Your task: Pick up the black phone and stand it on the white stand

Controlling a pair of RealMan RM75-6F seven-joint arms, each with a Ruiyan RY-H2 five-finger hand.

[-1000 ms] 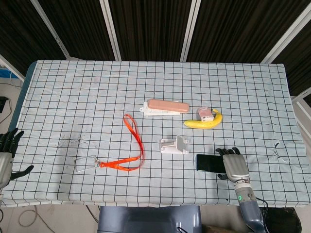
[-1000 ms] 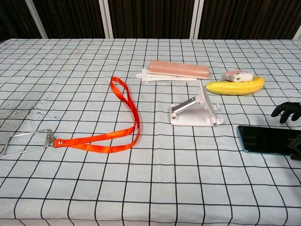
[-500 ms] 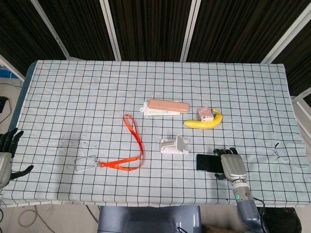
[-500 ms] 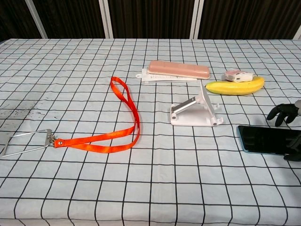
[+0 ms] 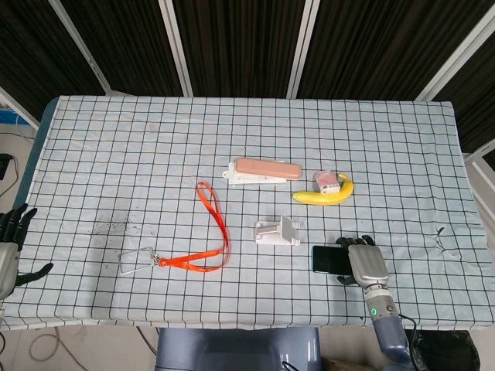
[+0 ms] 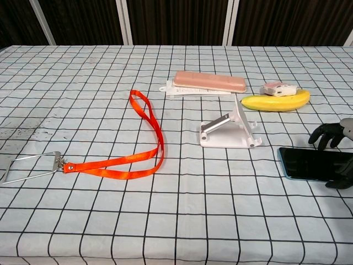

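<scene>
Now checked desk (image 5: 116,147) first: unchanged. Left hand (image 5: 9,247) parked off the near-left edge, fingers spread, holding nothing. Right hand (image 5: 366,264) crept leftward over the last second, now covering the right end of black phone (image 5: 329,259); fingers (image 6: 325,134) curled over its far edge, thumb at the near edge, not yet clamped. Phone flat on desk, unmoved, just right of white stand (image 6: 229,131). Judged as grasp forming; lift still ahead.

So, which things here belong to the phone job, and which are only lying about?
Job: black phone, white stand, right hand.
Lying about: orange lanyard, banana, pink case, small pink packet.
</scene>
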